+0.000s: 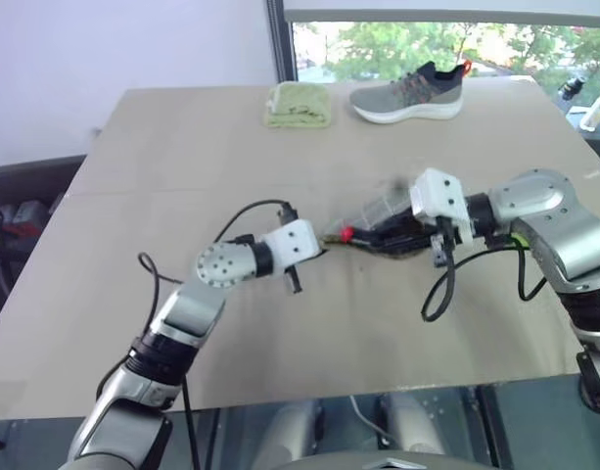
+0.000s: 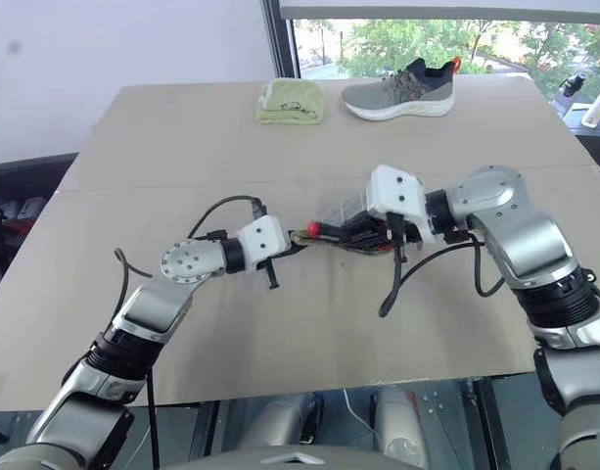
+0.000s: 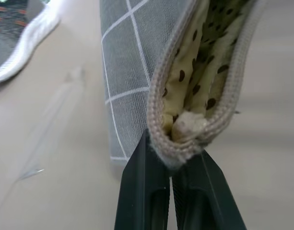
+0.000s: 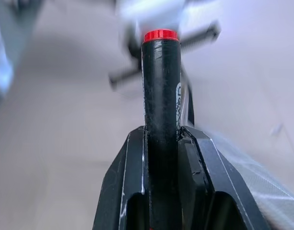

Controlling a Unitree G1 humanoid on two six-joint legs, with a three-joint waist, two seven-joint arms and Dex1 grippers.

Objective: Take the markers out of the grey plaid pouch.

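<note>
1. L gripper (image 3: 171, 163): fingers pressed together, pinching pouch (image 3: 132, 62) edge at open end.
2. Pouch mid-table (image 1: 182, 147), betw. both grippers.
3. R gripper (image 4: 162, 143): clamped on black marker (image 4: 161, 86), red end twd L gripper.

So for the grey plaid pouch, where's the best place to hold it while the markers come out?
At the corner of its zipped rim, from the mouth end, as the left gripper does now, shut on the grey plaid pouch. The thick zipper edge gives the fingers a ridge to pinch, and holding there probably leaves the spotted lining open for the right gripper, which is shut on a black, red-tipped marker.
</note>
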